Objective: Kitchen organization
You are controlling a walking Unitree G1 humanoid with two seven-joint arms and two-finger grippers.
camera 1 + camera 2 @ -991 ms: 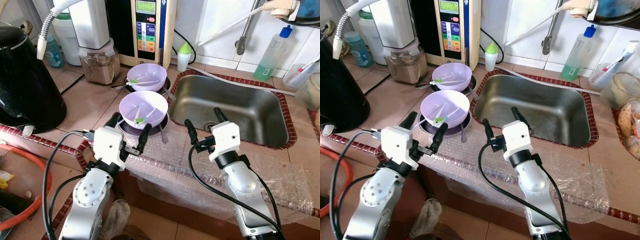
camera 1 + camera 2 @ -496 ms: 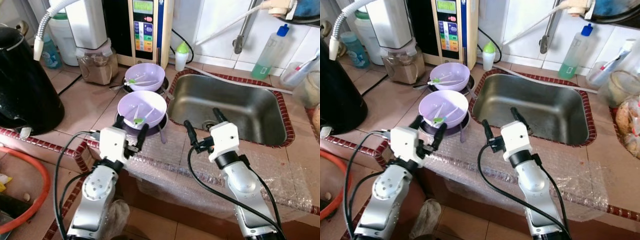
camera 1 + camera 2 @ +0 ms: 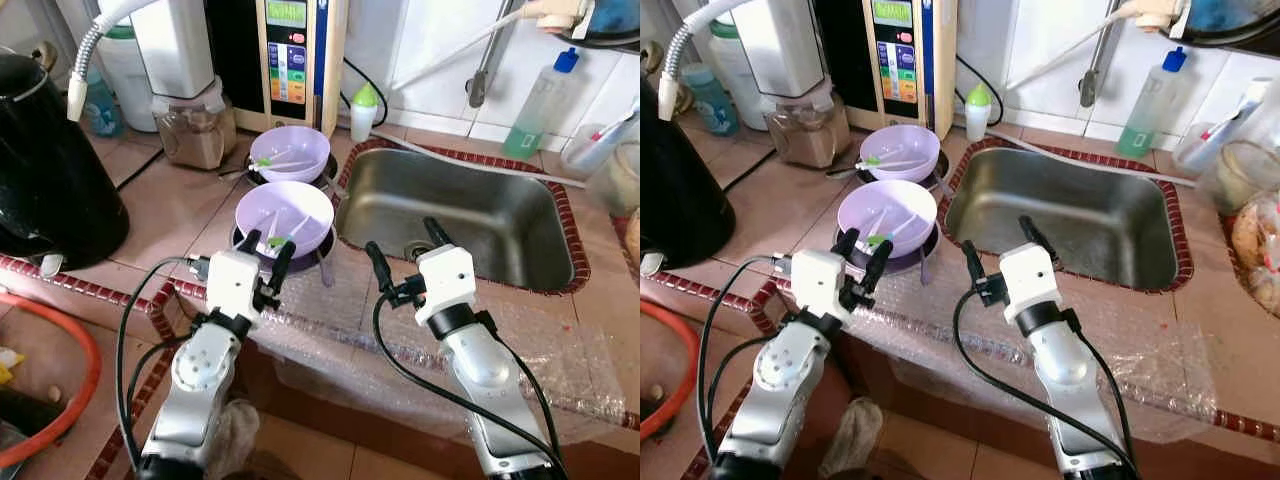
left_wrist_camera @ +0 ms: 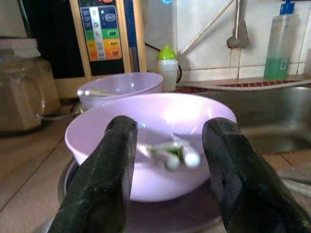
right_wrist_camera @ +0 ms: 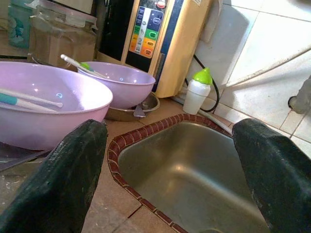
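Just beyond the spread fingers of the left gripper point(image 3: 267, 256) sits the near purple bowl point(image 3: 284, 214).

Two lilac bowls point(image 3: 283, 214) hold white and green utensils point(image 3: 280, 237). The worktop point(image 3: 180, 205) is tan tile edged in red-brown mosaic. The sink point(image 3: 455, 215) is grey steel; the kettle point(image 3: 50, 170) is black.

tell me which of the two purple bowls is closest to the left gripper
The front purple bowl, sitting on a dark plate right ahead of the open left gripper. The other purple bowl sits farther back, near the water machine.
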